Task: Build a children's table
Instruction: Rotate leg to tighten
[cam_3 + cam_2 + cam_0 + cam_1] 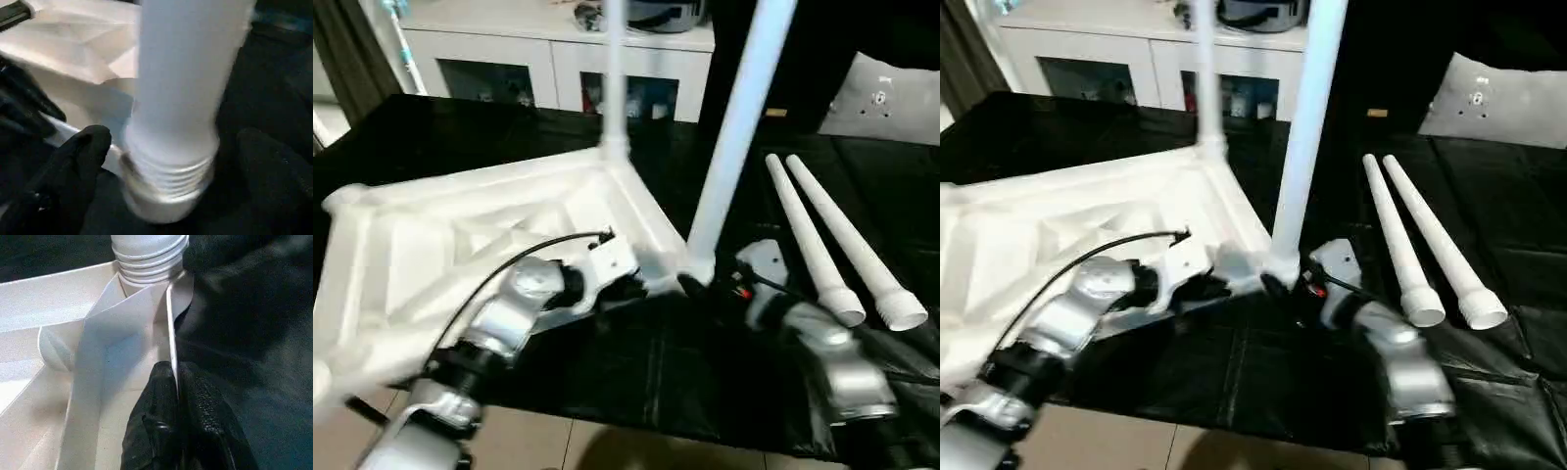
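The white tabletop lies upside down on a black cloth, ribs up. One leg stands in its far corner socket. A second leg stands upright in the near right corner socket, its ribbed end seated there. My left gripper is shut on the tabletop's thin rim just beside that socket. My right gripper is open, with one black finger on each side of the leg's base and a gap to the leg. Two loose legs lie side by side to the right.
A white cabinet with glass doors stands behind the table. A pale cushion rests at the back right. The black cloth ends near me over a tiled floor.
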Motion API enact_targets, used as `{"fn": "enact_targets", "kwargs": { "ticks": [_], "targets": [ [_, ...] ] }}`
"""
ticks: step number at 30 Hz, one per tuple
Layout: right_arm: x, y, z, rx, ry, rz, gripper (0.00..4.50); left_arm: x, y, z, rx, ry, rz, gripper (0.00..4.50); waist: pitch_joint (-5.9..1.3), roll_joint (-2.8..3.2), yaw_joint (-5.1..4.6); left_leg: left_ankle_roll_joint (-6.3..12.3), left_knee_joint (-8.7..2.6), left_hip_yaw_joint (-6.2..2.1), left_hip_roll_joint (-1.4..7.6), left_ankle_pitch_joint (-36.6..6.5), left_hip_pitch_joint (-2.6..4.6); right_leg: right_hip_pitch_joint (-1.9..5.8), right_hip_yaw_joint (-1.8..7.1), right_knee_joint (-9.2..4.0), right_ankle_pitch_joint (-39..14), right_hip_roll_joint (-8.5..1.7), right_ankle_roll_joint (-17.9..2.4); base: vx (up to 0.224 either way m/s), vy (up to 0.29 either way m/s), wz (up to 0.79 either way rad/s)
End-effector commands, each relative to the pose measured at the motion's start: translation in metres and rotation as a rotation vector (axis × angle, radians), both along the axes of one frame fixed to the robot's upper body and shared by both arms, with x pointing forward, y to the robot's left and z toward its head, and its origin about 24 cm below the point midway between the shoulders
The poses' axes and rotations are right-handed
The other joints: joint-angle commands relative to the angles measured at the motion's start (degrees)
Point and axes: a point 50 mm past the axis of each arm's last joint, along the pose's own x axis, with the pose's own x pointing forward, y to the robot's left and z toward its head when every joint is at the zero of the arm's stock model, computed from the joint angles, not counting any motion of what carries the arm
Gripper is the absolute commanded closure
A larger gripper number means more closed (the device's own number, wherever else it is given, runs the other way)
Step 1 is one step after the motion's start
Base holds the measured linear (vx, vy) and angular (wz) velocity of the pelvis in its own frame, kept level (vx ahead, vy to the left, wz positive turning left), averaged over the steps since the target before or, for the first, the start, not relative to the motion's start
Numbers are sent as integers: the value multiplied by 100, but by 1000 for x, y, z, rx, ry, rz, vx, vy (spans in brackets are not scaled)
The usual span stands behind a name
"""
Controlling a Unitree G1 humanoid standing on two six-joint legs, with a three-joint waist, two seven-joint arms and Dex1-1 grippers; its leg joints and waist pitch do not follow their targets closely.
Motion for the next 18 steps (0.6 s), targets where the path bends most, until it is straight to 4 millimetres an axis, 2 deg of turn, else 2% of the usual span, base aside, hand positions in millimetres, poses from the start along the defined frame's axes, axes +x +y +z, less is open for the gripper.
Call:
{"fn": "enact_targets", "kwargs": {
  "ticks": [1, 3, 7, 8, 10, 12, 13, 15, 18],
  "targets": [
    [-2, 1, 7, -16, -14, 101, 5, -9, -7, 0, 28, 6, -135, 450, -362, -4, -9, 398, -404, -43, 213, -1329, 16, 346, 300, -419, -2026, -398, -945, 0, 0, 0],
    [-7, -2, 8, -49, 14, 239, 5, -14, 1, -1, 63, 27, -228, 450, -369, -21, 3, 397, -403, -48, 217, -1297, 8, 348, 300, -417, -2084, -408, -915, 0, 0, 0],
    [-12, -1, 5, -93, 50, 363, 5, -17, 6, -1, 87, 35, -286, 450, -364, -8, 29, 413, -398, -40, 229, -1249, 15, 328, 303, -417, -2072, -408, -959, 0, 0, 0],
    [-12, -1, 5, -92, 58, 373, 38, -17, 7, 0, 93, 34, -297, 450, -367, -5, 33, 400, -400, -44, 231, -1255, 20, 329, 299, -416, -2085, -408, -973, 0, 0, 0],
    [-11, 0, 4, -76, 81, 397, 44, -18, 10, 0, 105, 41, -322, 450, -376, -4, 31, 383, -400, -46, 237, -1231, 17, 332, 302, -398, -2006, -408, -1015, 0, 0, 0],
    [-10, 1, 4, -69, 93, 419, 73, -19, 11, 1, 105, 45, -339, 450, -376, -6, 36, 376, -398, -40, 236, -1253, 18, 336, 302, -387, -1939, -400, -1063, 0, 0, 0],
    [-10, 1, 4, -62, 99, 434, 73, -19, 11, 1, 105, 46, -346, 450, -381, -45, 39, 388, -397, -36, 239, -1217, 15, 340, 301, -385, -1912, -402, -1063, 0, 0, 0],
    [-11, 2, 5, -57, 105, 449, 86, -19, 12, 2, 105, 46, -354, 450, -381, -24, 51, 401, -394, -40, 241, -1161, 9, 340, 305, -367, -1862, -404, -1075, 0, 0, 0],
    [-11, 2, 5, -56, 113, 472, 112, -19, 13, 2, 105, 46, -363, 450, -386, -29, 57, 413, -391, -35, 240, -1083, 3, 346, 306, -363, -1823, -408, -1074, 0, 0, 0]
  ]
}}
